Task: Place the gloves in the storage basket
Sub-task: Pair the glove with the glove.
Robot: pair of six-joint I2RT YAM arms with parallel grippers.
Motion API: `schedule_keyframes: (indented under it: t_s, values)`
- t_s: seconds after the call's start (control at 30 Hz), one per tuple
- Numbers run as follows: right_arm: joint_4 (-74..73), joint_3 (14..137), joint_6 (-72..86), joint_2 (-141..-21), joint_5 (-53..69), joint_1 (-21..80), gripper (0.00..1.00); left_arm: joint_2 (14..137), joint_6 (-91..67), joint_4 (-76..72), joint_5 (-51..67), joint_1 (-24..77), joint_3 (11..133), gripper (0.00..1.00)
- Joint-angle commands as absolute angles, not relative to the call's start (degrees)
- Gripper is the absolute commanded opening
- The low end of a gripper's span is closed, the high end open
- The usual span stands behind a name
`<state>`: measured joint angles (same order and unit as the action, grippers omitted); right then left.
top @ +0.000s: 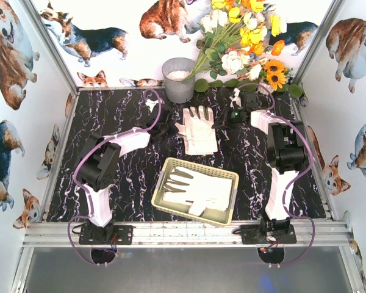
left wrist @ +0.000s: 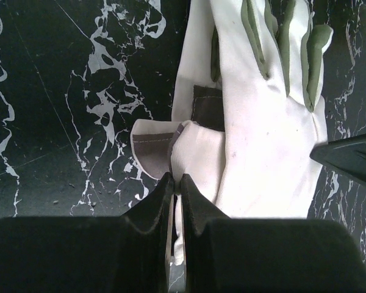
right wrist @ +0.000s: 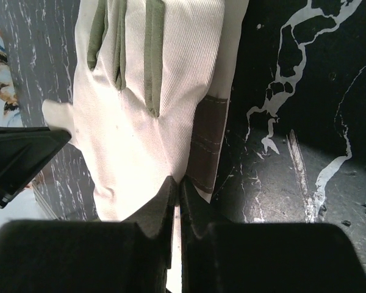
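A stack of white gloves [top: 200, 135] with grey-olive fingers lies on the black marble table behind the storage basket [top: 166, 178]. The basket holds more gloves [top: 198, 190]. My left gripper [top: 175, 129] is at the stack's left edge, and in the left wrist view it [left wrist: 177, 180] is shut on a fold of the top glove [left wrist: 268, 128]. My right gripper [top: 218, 124] is at the stack's right edge, and in the right wrist view it [right wrist: 178, 183] is shut on the same glove [right wrist: 152, 104] beside its dark patch. Each wrist view shows the other gripper's fingertip at its edge.
A grey metal bucket [top: 179, 79] stands at the back behind the stack. A bunch of artificial flowers [top: 244, 36] leans over the back right. The printed walls close in on three sides, and the metal rail [top: 183, 233] runs along the near edge.
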<state>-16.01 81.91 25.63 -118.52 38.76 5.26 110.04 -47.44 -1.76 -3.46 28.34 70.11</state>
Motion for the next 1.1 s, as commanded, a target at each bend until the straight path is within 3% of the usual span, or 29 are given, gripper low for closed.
schedule_keyframes:
  t_s: [0.0,0.8,0.97,1.07]
  values:
    - [-12.83,84.63,26.16,-116.24,38.81,5.05,0.0,109.42,-45.75,-1.15,-4.82,26.66,71.01,0.0]
    - [-17.27,88.62,23.91,-122.97,37.98,6.42,0.0,114.96,-44.41,-0.24,-0.77,24.71,74.1,0.0]
    - [-18.03,89.16,23.82,-123.51,38.44,6.42,0.01,115.02,-44.16,0.39,-0.2,24.48,74.17,0.17]
    - [-18.28,89.37,23.77,-122.74,38.88,6.39,0.2,113.96,-44.67,0.44,-0.33,24.2,73.24,0.32]
